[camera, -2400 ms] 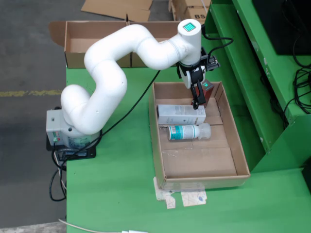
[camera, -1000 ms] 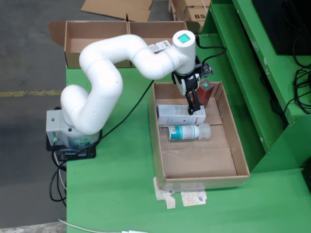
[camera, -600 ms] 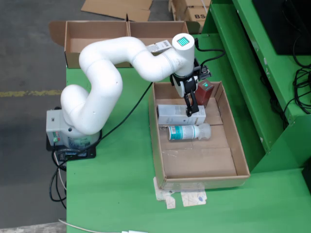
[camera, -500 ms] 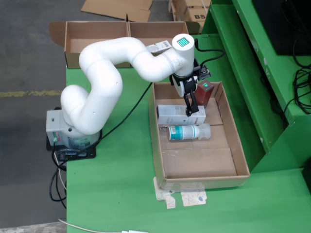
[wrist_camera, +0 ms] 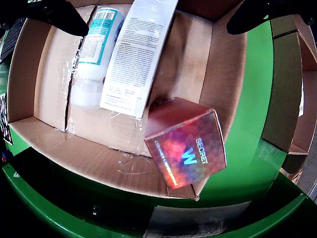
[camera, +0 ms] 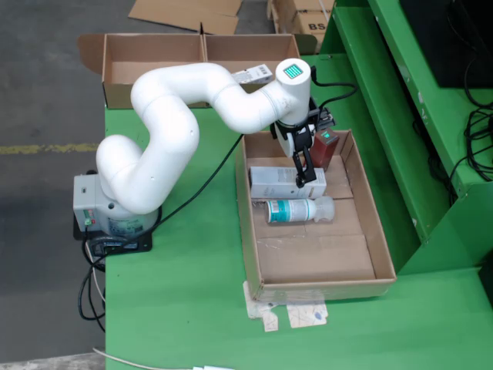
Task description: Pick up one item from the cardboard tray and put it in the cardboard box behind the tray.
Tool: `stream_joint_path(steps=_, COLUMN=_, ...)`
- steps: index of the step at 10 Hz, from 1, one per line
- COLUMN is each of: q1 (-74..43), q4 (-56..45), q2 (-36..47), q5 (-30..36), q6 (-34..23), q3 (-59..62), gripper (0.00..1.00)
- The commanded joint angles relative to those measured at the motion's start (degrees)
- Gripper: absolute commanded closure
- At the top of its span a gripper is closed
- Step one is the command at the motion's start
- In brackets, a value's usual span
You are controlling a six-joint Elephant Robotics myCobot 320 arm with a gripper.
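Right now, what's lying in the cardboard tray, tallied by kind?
White carton: 1
White and teal bottle: 1
Dark red box: 1
Total: 3, all in the cardboard tray

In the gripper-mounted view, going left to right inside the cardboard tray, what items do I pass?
white bottle → long white box → reddish carton marked SECRET

white carton (wrist_camera: 139, 52) cut off at top edge
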Motion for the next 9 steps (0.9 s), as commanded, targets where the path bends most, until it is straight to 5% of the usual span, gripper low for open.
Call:
stream_joint_path(steps=1, q1=0.2, q4=1.9, q2=-0.7, q5=0.2, q6=-0.5, q3=1.9, gripper=0.00)
stream_joint_path(steps=9, q1=-1.1, q4=3.5, q2=-8.5, q5=1.4, q6=-0.3, q3=4.9, gripper=0.00)
